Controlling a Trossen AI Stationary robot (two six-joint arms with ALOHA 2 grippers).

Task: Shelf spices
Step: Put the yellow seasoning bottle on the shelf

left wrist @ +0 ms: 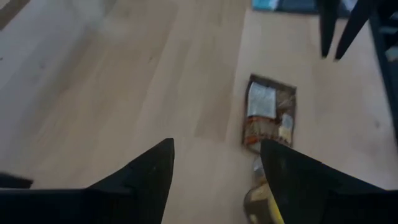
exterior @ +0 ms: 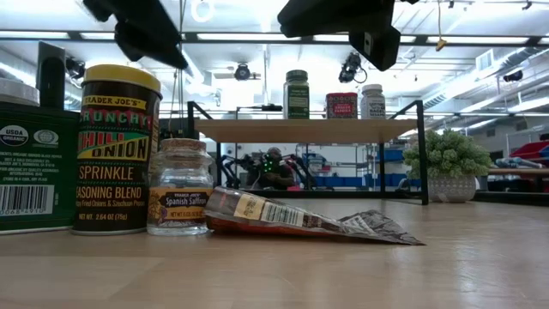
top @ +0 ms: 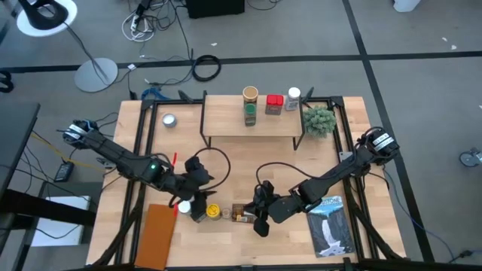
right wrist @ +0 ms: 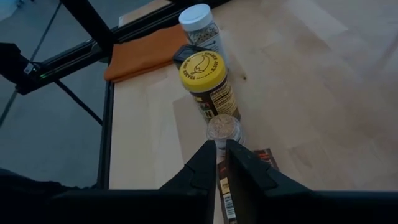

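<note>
The left gripper (top: pixel 199 213) is hovering near the desk's (top: pixel 226 158) front edge, fingers (left wrist: pixel 143 177) parted and holding nothing. Beside it, spice jars (top: pixel 213 212) and a flat packet (top: pixel 241 216) are sitting (more jars on the shelf (top: pixel 252 126) at the back). The right gripper (top: pixel 261 226) is hanging over the packet, fingers pressed together, empty.

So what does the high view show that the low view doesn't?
Only the high view shows both arms whole, the orange-brown cloth, the silver tin and the book. Only the low view lets you read labels: the chili onion jar, the saffron jar. Both show the shelf carrying jars, the plant and the flat packet.
</note>
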